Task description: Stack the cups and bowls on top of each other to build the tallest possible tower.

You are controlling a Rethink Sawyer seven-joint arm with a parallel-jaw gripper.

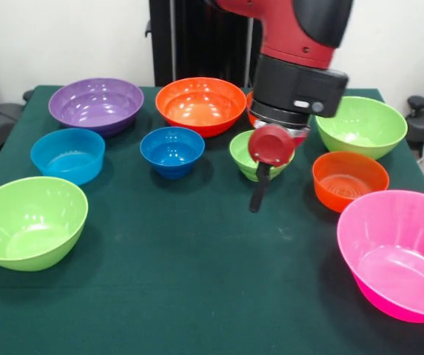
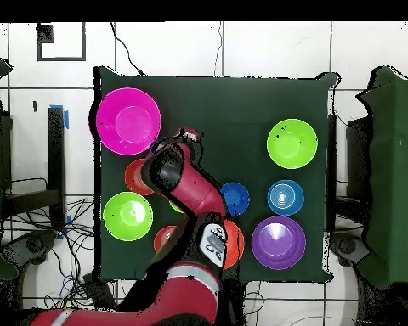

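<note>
Ten bowls stand singly on the green table; no pile or tower shows. In the front view there are a purple bowl (image 1: 97, 103), a large orange bowl (image 1: 200, 103), a blue bowl (image 1: 67, 154), a small footed blue bowl (image 1: 172, 150), a small green bowl (image 1: 243, 153), a lime green bowl (image 1: 361, 126), an orange bowl (image 1: 348, 177), a pink bowl (image 1: 396, 251) and a large lime green bowl (image 1: 28, 220). Another orange bowl (image 1: 250, 108) peeks out behind the arm. My gripper (image 1: 258, 194) hangs just in front of the small green bowl and holds nothing that I can see. It also shows in the overhead view (image 2: 187, 136).
The table cloth (image 1: 197, 281) reaches the picture's lower edge. In the overhead view the pink bowl (image 2: 128, 120) sits near one table corner and the purple bowl (image 2: 278, 242) near the robot's side. Cables and chairs lie beyond the table edges.
</note>
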